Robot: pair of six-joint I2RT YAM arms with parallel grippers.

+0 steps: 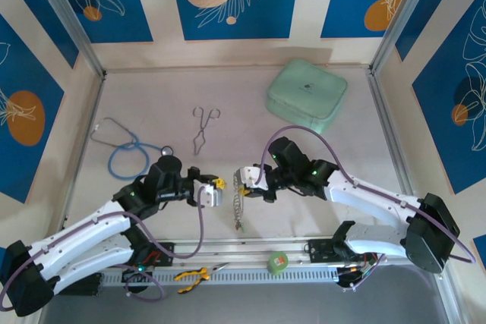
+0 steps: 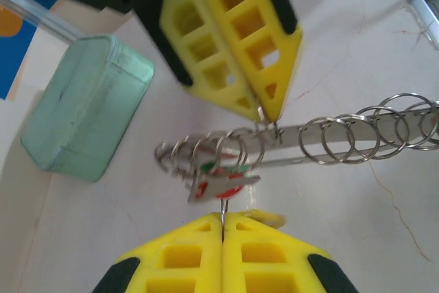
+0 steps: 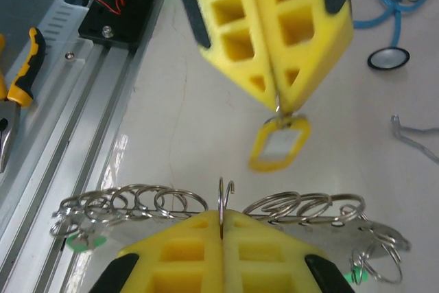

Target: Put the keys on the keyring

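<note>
Left fingers (image 2: 185, 252) are closed on the thin wire loop of the yellow key (image 3: 278, 143), which dangles under their tips in the upper middle of the right wrist frame. Probably held that way so the loop stays free for threading.

Right fingers (image 3: 185, 245) are closed on the keyring (image 3: 221, 204), bottom centre, edge-up and proud of the pads. Likely presenting its wire to the key. The two are near but apart, so not threaded yet.

The keyring is thin, bright steel, just beside a flat strip (image 2: 291, 143) carrying similar rings. Green and red keys (image 2: 218, 184) hang at the strip's left end.

Farther up the tabletop (image 1: 243, 96): forceps (image 1: 203, 128), stethoscope (image 1: 125, 149), mint case (image 1: 307, 96).
</note>
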